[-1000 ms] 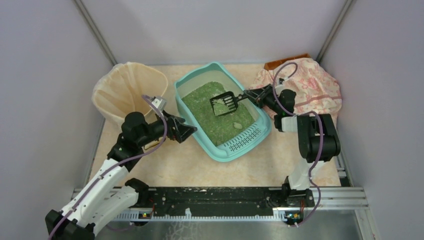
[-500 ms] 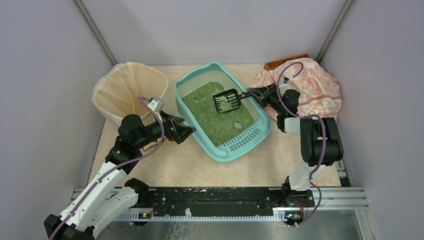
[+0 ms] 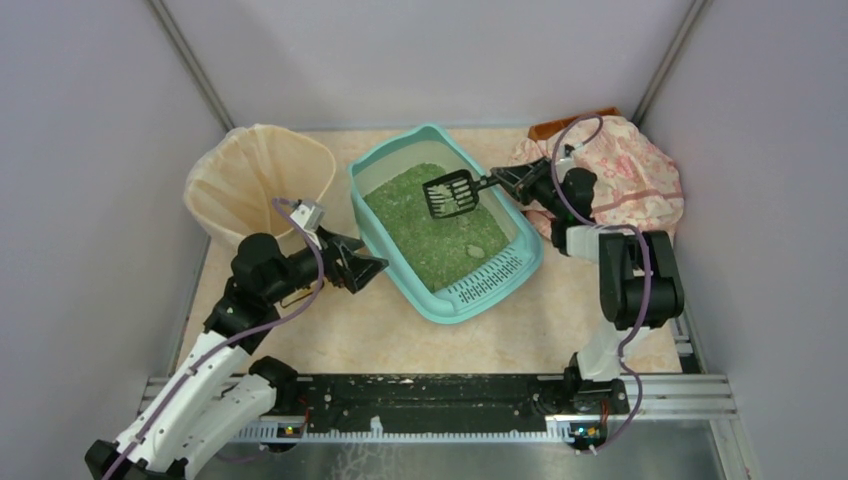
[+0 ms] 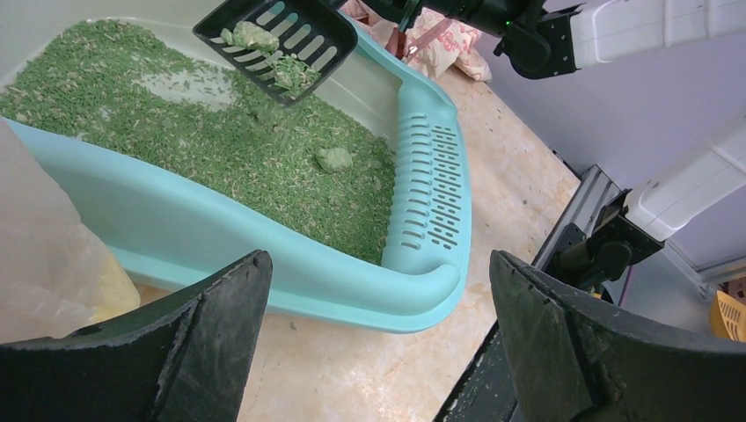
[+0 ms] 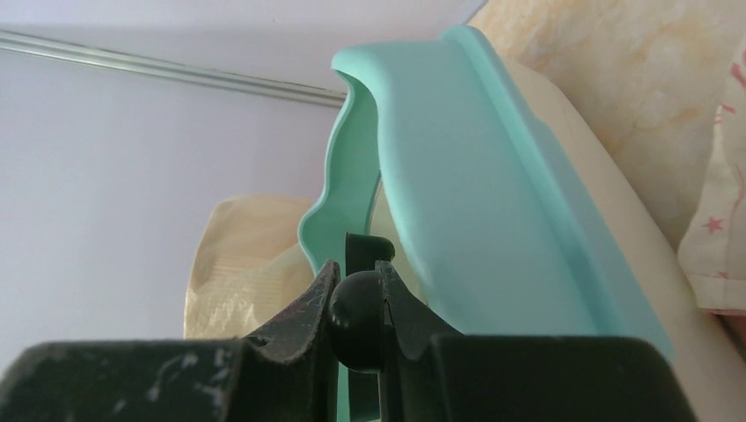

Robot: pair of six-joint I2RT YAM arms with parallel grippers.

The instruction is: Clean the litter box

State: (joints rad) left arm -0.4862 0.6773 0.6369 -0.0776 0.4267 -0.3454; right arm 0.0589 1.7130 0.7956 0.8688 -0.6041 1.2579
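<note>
The teal litter box (image 3: pixel 520 262) sits mid-table with green granules and a slotted grate at its near end; it also shows in the left wrist view (image 4: pixel 413 290) and the right wrist view (image 5: pixel 457 176). My right gripper (image 3: pixel 503 181) is shut on the handle of a black slotted scoop (image 3: pixel 449 194), held above the granules with a pale clump (image 4: pixel 255 36) and some granules in it. A second clump (image 3: pixel 474 251) lies on the granules near the grate. My left gripper (image 3: pixel 372 262) is open and empty, just left of the box's near-left wall.
A beige bag-lined bin (image 3: pixel 255 180) stands at the back left, beside the litter box. A pink patterned cloth (image 3: pixel 630 175) lies at the back right over a brown object (image 3: pixel 570 124). Grey walls enclose the table on three sides.
The right gripper still holds the scoop above the granules with a clump in it. The left gripper has stayed nearly in place.
</note>
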